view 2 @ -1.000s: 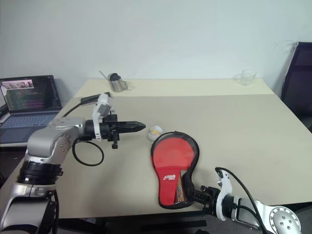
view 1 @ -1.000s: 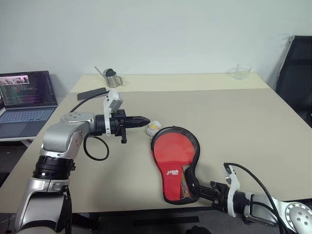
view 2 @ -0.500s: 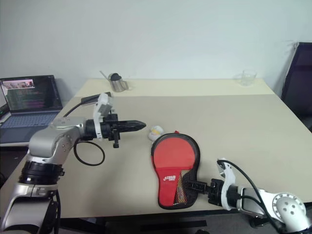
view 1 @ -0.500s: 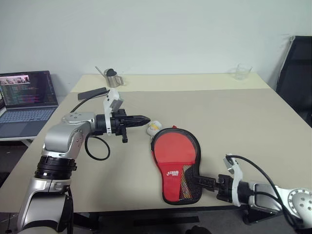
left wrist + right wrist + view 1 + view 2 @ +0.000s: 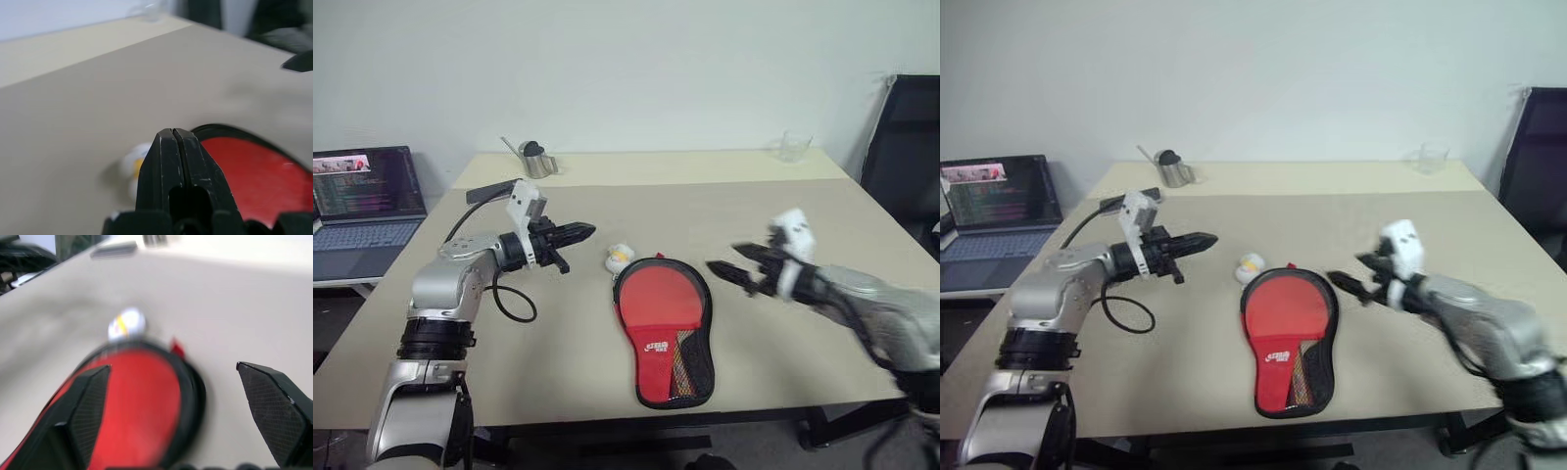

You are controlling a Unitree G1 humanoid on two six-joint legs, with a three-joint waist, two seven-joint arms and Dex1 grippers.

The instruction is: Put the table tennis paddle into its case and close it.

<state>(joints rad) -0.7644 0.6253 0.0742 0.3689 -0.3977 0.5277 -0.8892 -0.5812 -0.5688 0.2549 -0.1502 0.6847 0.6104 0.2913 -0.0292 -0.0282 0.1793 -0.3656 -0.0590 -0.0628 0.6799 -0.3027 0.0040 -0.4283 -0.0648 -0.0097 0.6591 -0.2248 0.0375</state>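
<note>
Lying flat on the smooth beige counter [image 5: 822,215] is the soft black case [image 5: 664,328], shaped like a bat. The table tennis paddle [image 5: 658,299] sits inside it, round red face up, striped handle at the narrow end. A small white and yellow charm [image 5: 619,258] touches the case's rim. The left tool [image 5: 584,230] is closed, holding nothing. The right tool [image 5: 181,416] hangs above the counter, spread wide and empty.
</note>
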